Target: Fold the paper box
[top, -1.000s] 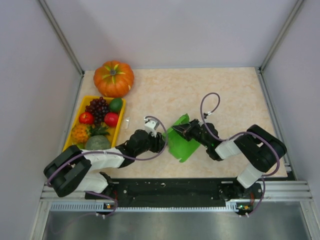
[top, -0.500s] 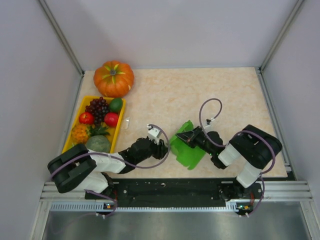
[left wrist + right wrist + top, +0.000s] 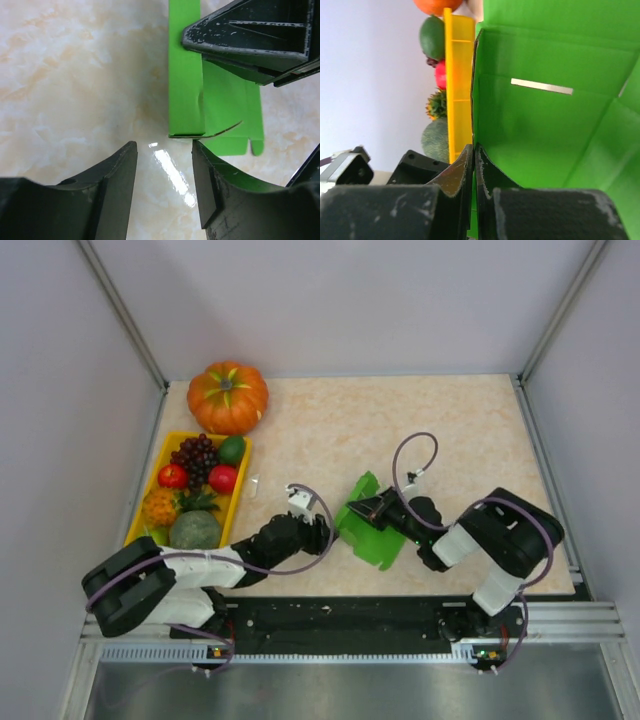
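A bright green paper box (image 3: 375, 530), partly folded, lies on the tabletop (image 3: 450, 430), just ahead of the left fingers (image 3: 127, 160). Those fingers stand apart and hold nothing. The box's near corner sits just beyond their gap, and its folded strip runs straight away from them. The right fingers (image 3: 467, 165) are pressed together, clamped on the edge of one raised wall. The free left fingers look better placed to take the corner. No writing can be read.
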{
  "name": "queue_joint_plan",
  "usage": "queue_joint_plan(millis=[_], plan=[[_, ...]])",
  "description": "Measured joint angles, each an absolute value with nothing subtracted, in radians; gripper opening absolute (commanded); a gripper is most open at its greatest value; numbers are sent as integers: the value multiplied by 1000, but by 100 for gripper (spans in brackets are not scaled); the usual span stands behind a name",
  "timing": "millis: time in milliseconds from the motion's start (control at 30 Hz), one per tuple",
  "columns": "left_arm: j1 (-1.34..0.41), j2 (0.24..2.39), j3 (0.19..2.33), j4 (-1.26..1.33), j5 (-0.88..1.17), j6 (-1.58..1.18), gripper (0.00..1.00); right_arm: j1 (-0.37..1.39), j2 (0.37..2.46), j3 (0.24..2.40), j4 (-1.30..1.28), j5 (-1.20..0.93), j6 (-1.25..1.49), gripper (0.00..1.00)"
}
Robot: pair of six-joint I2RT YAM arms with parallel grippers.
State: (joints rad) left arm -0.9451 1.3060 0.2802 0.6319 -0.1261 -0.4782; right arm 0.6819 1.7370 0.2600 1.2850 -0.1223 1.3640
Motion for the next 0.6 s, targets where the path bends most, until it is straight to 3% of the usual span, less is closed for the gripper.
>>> queue_joint_plan(millis=[133, 367, 600], plan=[[-903, 1208, 311, 536, -125, -530, 57, 683, 1603, 341, 1126, -122, 1339, 0], [-838, 1050, 370, 373, -177, -521, 50, 685, 1523, 507, 866, -103, 1365, 0], [-707, 1021, 375, 312, -159, -524, 63, 686, 1547, 577, 753, -72, 1410, 0]])
